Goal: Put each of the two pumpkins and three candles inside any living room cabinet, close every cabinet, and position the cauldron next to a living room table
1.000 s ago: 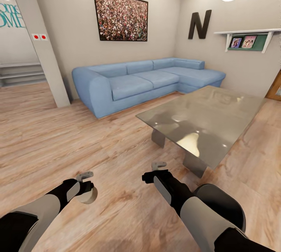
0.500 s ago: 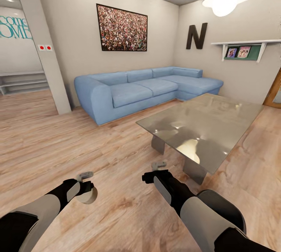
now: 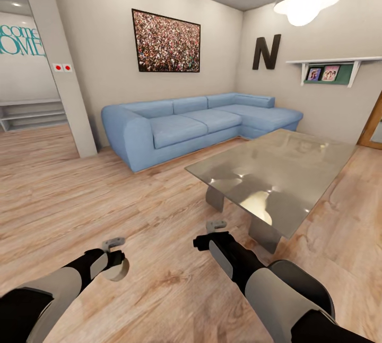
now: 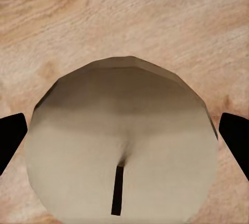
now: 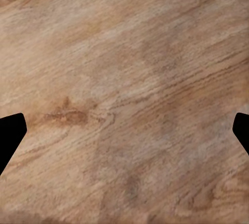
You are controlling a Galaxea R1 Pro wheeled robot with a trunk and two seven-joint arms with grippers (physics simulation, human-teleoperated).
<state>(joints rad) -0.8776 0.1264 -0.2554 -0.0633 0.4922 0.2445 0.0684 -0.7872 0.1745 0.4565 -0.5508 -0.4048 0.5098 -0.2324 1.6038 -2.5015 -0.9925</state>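
The left jaws (image 3: 115, 258) pinch an off-white candle (image 4: 122, 146), its dark wick facing the wrist camera, and they now sit a little lower in the head view than before. The right jaws (image 3: 212, 232) are spread wide with nothing between them, hanging over the wood floor (image 5: 124, 89) just in front of the near corner of the glass surface (image 3: 276, 173). The whole room looks a bit lower now because the camera tipped up, and the blue sofa (image 3: 196, 120) sits by the far wall.
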